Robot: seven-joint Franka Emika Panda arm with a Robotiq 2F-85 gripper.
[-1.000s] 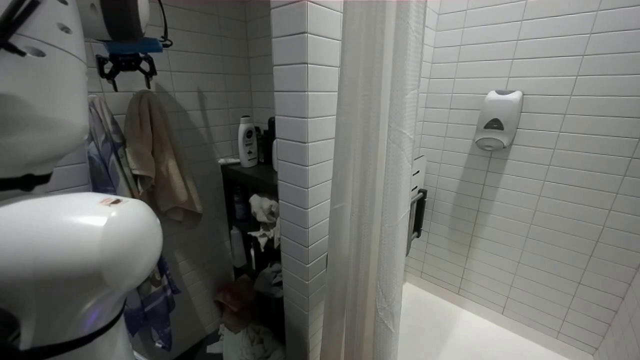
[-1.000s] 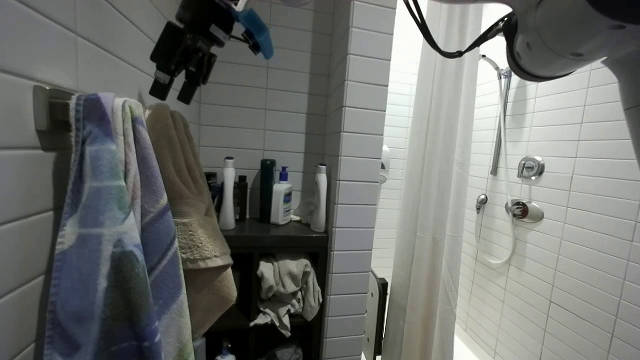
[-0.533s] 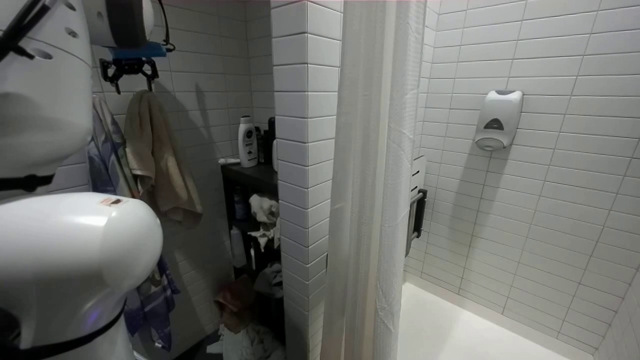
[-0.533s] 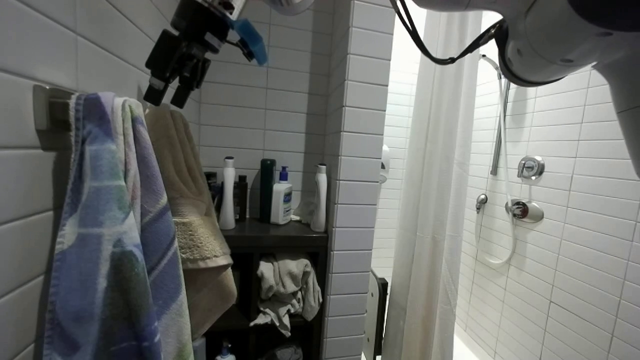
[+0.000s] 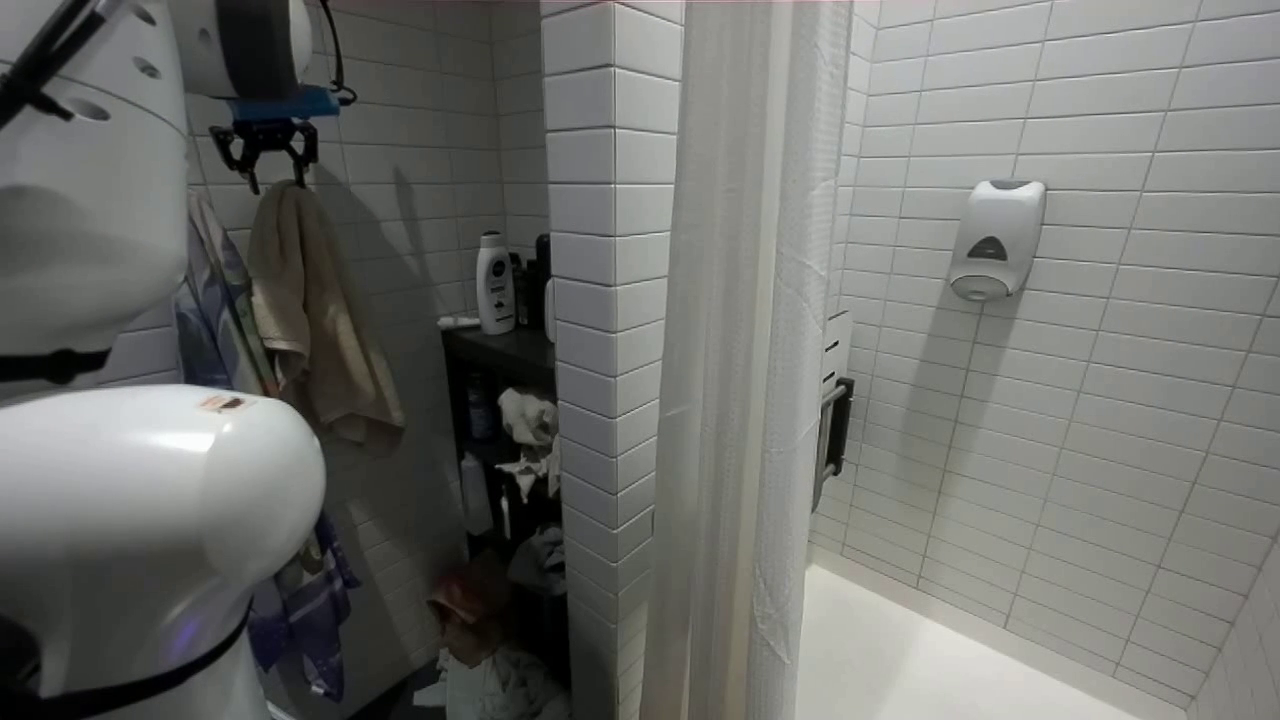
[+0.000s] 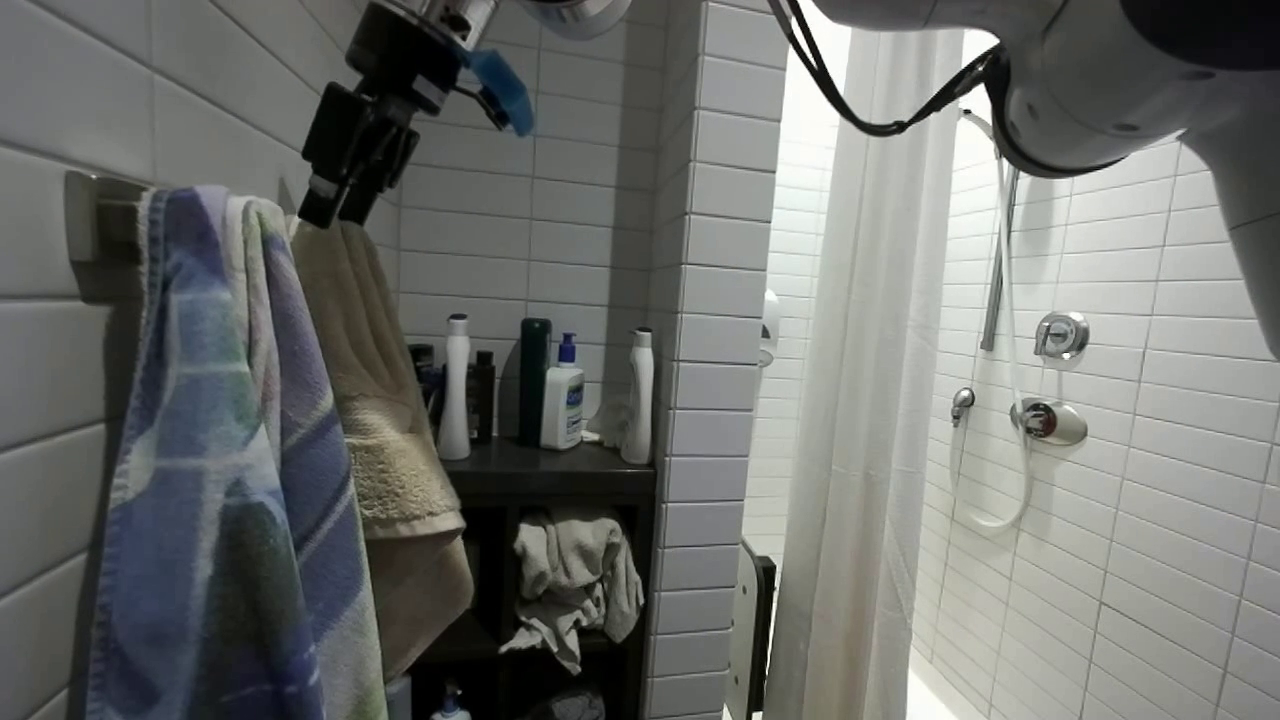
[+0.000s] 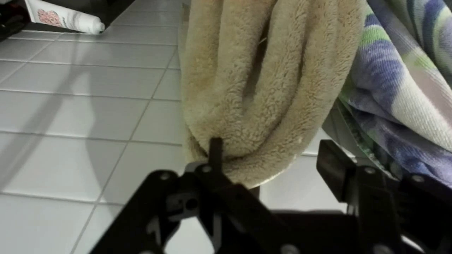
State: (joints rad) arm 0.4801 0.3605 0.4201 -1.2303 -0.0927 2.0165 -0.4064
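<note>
In the wrist view, we see the gripper [image 7: 271, 155] nearest, its fingers apart at the top fold of the beige towel [image 7: 275, 95], which hangs along the tiled wall [image 7: 70, 165]; the left fingertip [image 7: 215, 151] overlaps the cloth, contact unclear, and the right stands clear. For an even grip, we would center the fold and leave the patterned towel [image 7: 399, 77], right, outside. In an exterior view, the arm [image 5: 150, 500] bulks near left; farther off, its gripper points down.
</note>
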